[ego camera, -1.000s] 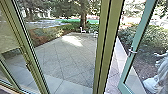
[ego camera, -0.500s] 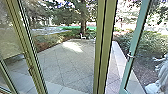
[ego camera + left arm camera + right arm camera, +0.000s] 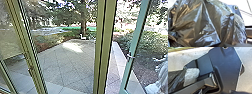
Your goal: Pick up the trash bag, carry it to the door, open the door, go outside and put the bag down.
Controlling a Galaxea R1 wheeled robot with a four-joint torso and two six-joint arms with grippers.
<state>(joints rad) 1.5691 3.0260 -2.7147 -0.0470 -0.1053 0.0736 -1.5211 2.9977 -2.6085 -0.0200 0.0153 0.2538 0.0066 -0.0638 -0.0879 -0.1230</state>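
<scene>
In the head view, a teal-framed glass door [image 3: 133, 45] with a metal handle [image 3: 129, 56] appears swung outward on the right, and brighter paving shows between it and the thick olive post [image 3: 105, 47]. The trash bag [image 3: 205, 25], dark, shiny and creased, looms large in the left wrist view. Dark, wrinkled plastic of the bag [image 3: 175, 78] also lies beside the robot's plate in the right wrist view, next to a pale grey, rounded patch [image 3: 191, 76] that I cannot identify. How either gripper stands relative to the bag is unclear.
Through the glass lies a paved yard [image 3: 67, 65] bordered by shrubs [image 3: 46, 41] and a tree [image 3: 83, 20]. Another olive frame with a handle [image 3: 30, 70] stands at the left. Whitish fabric-like folds [image 3: 160, 77] show through the teal door's glass.
The whole head view has shifted since one second ago, showing that the camera moved; it is almost steady over the last half second. The teal door looks similarly placed throughout.
</scene>
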